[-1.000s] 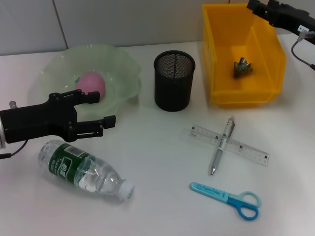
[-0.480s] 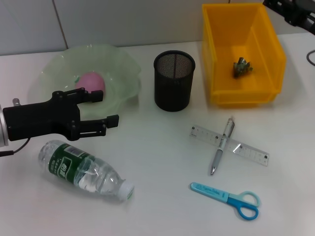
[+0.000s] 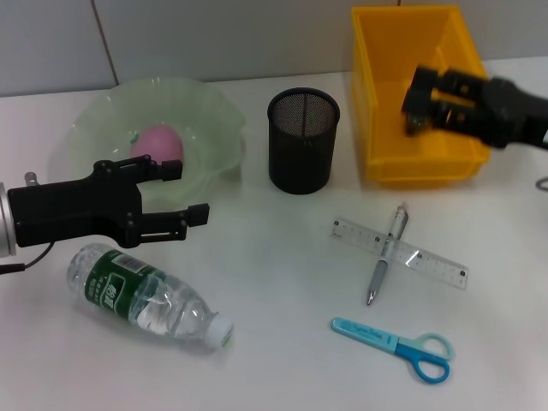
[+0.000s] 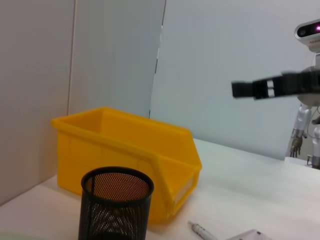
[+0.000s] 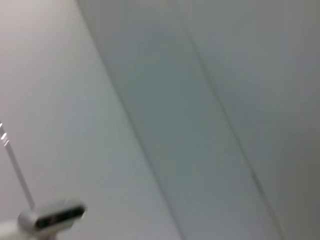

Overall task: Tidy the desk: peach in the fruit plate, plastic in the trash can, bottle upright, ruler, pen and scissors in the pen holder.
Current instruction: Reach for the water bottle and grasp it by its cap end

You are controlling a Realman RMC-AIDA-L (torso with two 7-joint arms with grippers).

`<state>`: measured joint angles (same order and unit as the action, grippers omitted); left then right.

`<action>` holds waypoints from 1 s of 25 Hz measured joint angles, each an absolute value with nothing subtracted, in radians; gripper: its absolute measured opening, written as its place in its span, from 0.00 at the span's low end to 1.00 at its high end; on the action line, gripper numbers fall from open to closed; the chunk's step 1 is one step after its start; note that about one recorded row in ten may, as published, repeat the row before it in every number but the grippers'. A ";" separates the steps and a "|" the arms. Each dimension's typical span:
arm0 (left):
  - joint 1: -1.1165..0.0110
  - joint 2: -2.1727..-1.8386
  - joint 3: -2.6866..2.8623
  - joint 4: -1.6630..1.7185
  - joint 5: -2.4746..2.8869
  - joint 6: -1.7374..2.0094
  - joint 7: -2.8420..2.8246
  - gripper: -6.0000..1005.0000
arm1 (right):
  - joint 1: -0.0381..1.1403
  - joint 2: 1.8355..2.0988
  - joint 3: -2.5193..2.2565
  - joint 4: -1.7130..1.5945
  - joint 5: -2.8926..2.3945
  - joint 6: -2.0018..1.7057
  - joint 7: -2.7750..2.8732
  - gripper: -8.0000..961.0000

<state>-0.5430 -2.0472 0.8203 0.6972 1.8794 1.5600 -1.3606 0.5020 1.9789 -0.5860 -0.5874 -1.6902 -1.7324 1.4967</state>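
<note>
The pink peach (image 3: 158, 144) lies in the pale green fruit plate (image 3: 214, 111). My left gripper (image 3: 190, 188) hovers open just in front of the plate and above the clear bottle (image 3: 145, 295), which lies on its side. The black mesh pen holder (image 3: 303, 139) (image 4: 117, 200) stands empty at mid-table. In front of it a pen (image 3: 387, 254) lies across the clear ruler (image 3: 437, 267), with blue scissors (image 3: 398, 344) nearer me. My right gripper (image 3: 418, 97) hangs open over the yellow trash can (image 3: 381, 103) (image 4: 125, 150), covering most of the crumpled plastic (image 3: 414, 128) inside.
A grey wall runs along the back of the white table. The left wrist view shows the right arm (image 4: 265, 88) in the air past the bin. Wall and a camera device appear in the right wrist view.
My right arm swung from the back right corner forward and left over the bin. The left gripper crept slightly to the right, still open.
</note>
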 joint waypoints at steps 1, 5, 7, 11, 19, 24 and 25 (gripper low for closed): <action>-0.543 -2.047 0.820 0.697 1.879 1.560 -1.361 0.81 | 0.505 1.976 -0.586 -0.589 -1.723 -1.743 1.501 0.76; -0.540 -2.045 0.821 0.699 1.887 1.561 -1.361 0.81 | 0.522 1.967 -0.586 -0.590 -1.848 -1.761 1.520 0.76; -0.538 -2.043 0.821 0.699 1.887 1.562 -1.361 0.80 | 0.539 1.965 -0.586 -0.592 -1.946 -1.769 1.530 0.76; -0.537 -2.038 0.821 0.700 1.889 1.563 -1.361 0.80 | 0.556 1.966 -0.586 -0.597 -2.043 -1.775 1.532 0.75; -0.537 -2.034 0.820 0.700 1.924 1.559 -1.355 0.80 | 0.585 1.992 -0.586 -0.648 -2.204 -1.776 1.546 0.75; -0.541 -2.032 0.828 0.739 1.930 1.594 -1.345 0.80 | 0.582 1.985 -0.586 -0.654 -2.207 -1.778 1.569 0.75; -0.543 -2.032 0.833 0.759 1.934 1.609 -1.347 0.80 | 0.582 1.981 -0.586 -0.658 -2.209 -1.779 1.586 0.75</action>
